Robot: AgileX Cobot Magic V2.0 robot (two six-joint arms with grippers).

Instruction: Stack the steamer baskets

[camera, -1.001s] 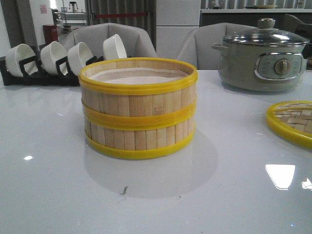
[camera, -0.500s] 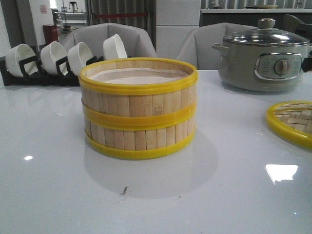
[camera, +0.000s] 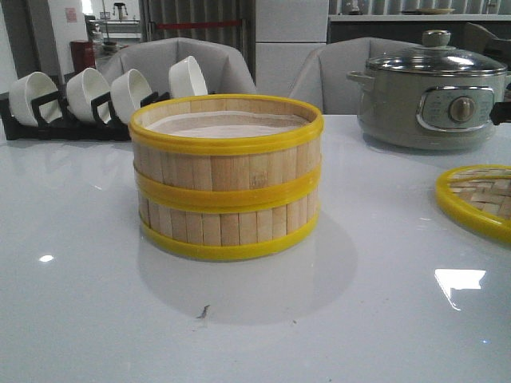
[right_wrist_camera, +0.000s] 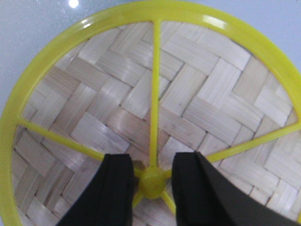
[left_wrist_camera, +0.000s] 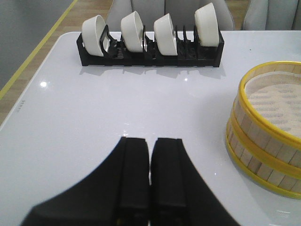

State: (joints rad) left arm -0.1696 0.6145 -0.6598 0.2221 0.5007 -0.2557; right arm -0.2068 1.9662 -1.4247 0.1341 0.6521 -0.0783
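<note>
Two steamer baskets point(camera: 227, 177) stacked one on the other, centre of white table point(camera: 88, 303), rims aligned, pale liner visible inside top one. Stack stands alone, nothing touching it.

L gripper point(left_wrist_camera: 150, 165): jaws together w/ only a thin slit btwn them, holding nothing, over bare table left of the stack point(left_wrist_camera: 265, 129).

R gripper point(right_wrist_camera: 150, 181): above woven lid point(right_wrist_camera: 188, 103), fingers either side of its yellow centre hub point(right_wrist_camera: 153, 181), jaws apart; contact w/ hub can't tell.

Lid lies flat at table's right edge point(camera: 479, 199), well apart from stack.

Behind: bowl rack point(camera: 76, 120) w/ four white bowls point(camera: 188, 77) far left; electric pot point(camera: 431, 92) w/ glass lid far right.
</note>
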